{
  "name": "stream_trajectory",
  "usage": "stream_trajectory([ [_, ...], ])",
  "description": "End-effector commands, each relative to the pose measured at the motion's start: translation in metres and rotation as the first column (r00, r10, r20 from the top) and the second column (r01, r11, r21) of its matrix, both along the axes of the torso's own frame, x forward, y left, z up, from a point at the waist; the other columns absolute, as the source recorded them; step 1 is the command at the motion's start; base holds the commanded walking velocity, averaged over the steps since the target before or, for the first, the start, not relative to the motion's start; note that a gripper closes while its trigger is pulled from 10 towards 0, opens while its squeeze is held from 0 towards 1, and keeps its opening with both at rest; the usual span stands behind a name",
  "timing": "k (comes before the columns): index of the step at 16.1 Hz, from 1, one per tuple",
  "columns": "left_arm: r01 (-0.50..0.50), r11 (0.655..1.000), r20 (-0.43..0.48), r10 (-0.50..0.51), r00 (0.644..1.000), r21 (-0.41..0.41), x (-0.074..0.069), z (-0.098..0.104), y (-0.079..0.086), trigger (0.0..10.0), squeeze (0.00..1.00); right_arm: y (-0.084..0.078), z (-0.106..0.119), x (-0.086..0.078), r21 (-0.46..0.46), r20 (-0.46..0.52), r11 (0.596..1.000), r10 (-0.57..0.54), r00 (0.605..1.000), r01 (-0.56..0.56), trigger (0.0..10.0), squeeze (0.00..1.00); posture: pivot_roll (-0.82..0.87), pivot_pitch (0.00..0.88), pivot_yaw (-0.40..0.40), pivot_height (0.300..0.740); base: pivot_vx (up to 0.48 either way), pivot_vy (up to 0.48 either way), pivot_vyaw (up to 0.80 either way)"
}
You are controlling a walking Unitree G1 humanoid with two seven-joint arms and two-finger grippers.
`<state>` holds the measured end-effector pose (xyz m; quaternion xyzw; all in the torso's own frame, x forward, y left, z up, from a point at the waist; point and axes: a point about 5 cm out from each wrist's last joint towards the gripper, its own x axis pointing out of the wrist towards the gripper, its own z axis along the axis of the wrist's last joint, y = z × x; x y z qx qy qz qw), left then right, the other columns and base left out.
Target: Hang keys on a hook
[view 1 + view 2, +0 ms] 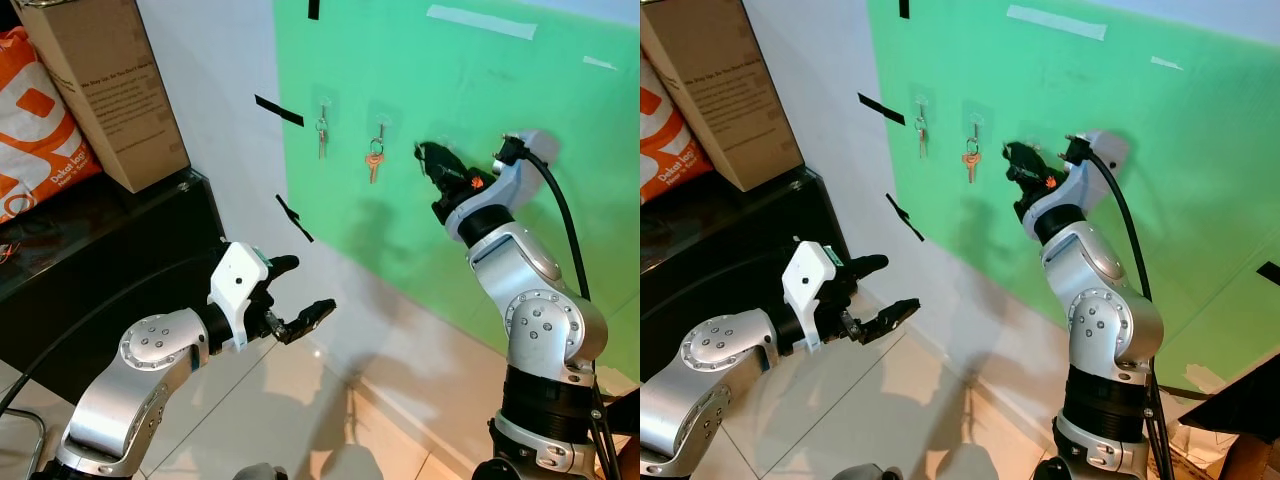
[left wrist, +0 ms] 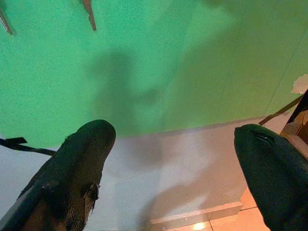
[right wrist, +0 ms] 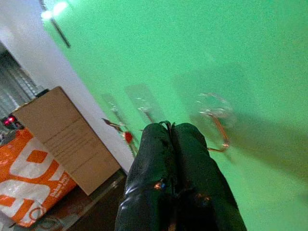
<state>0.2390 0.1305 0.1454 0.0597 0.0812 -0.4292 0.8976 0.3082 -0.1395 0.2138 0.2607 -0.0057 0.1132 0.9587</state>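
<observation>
Left eye view, wall: green panel [image 1: 480,120] carries two clear hooks already loaded, a silver key [image 1: 322,135] and, to its right, an orange-headed key [image 1: 374,160].
Left eye view, right gripper [image 1: 428,157]: raised to the panel at key height, just right of the orange-headed key, black fingers pressed together and pointing left-up at the wall. Forearm rises steeply from the elbow, wrist bent toward the panel, black cable looping off the wrist.
Left eye view, left gripper [image 1: 296,295]: low and well away from the hooks, fingers spread, holding nothing, forearm level.
Right eye view: same layout; cardboard box [image 1: 725,90] and orange bag [image 1: 670,130] sit on the dark table [image 1: 730,240] at far left.
Left wrist view: fingers [image 2: 77,168] wide apart, green panel and white skirting beyond.
Right wrist view, hook: a clear hook [image 3: 211,105] lies just past the closed fingertips, off to one side, with a thin copper-coloured bent prong. Cannot tell whether the fingers pinch that prong or merely sit beside it.
Judgement: right arm is the near one by far; the move turns on the short gap between fingertips and that hook.
</observation>
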Motion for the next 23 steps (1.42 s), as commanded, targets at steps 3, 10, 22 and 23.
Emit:
stream_trajectory([
  [3, 0.005, 1.000, 0.002, -0.005, 1.000, 0.005, 0.000, 0.002, -0.001, 10.0, 0.00, 0.000, -0.004, 0.002, 0.018, -0.046, 1.000, -0.002, 0.999, 0.003, 10.0, 0.00, 0.02, 0.000, 0.046, 0.740, 0.000, 0.000, 0.00],
  [10, 0.010, 1.000, 0.000, -0.010, 1.000, 0.003, -0.001, 0.003, -0.002, 10.0, 0.00, -0.001, -0.017, 0.002, 0.005, -0.119, 1.000, -0.007, 0.993, 0.007, 10.0, 0.00, 0.02, 0.000, 0.047, 0.740, 0.000, 0.000, 0.00],
  [22, 0.014, 1.000, 0.007, -0.014, 1.000, 0.002, 0.000, 0.004, -0.002, 10.0, 0.00, -0.001, -0.022, -0.001, -0.001, -0.114, 1.000, -0.001, 0.993, 0.001, 10.0, 0.00, 0.02, 0.000, 0.048, 0.740, 0.000, 0.000, 0.00],
  [23, 0.013, 1.000, 0.008, -0.013, 1.000, 0.002, 0.000, 0.004, -0.002, 10.0, 0.00, -0.002, -0.015, -0.003, 0.025, -0.072, 1.000, 0.000, 0.997, 0.002, 10.0, 0.00, 0.02, 0.000, 0.046, 0.740, 0.000, 0.000, 0.00],
])
